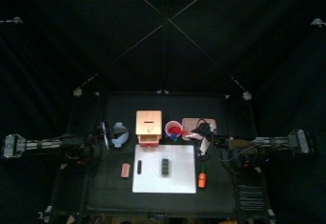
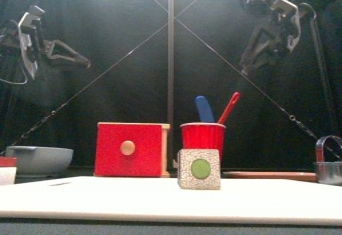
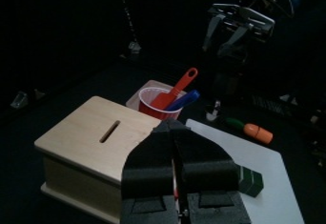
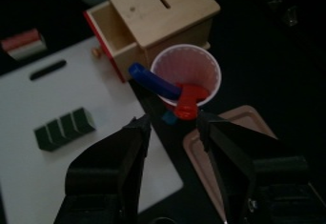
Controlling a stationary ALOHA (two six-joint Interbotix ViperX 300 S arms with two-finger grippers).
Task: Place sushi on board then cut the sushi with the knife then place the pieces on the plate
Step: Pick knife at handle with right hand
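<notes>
The red cup (image 2: 203,139) holds a blue knife (image 2: 205,108) and a red knife (image 2: 229,107); the right claw (image 4: 176,123) hangs spread, the left claw (image 3: 176,137) pressed together.

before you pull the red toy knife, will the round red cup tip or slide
It may tip: the round red cup holds the red toy knife leaning on its rim, sticking high above. Likely light and hollow, so it could slide.

Pale wooden box (image 2: 131,149) shown in smooth matt wood, red cup (image 2: 203,137) in glossy plastic, white cutting board (image 2: 160,199) smooth and matt, sushi roll (image 2: 201,168) end speckled, bowl (image 2: 40,159) faintly sheened.
</notes>
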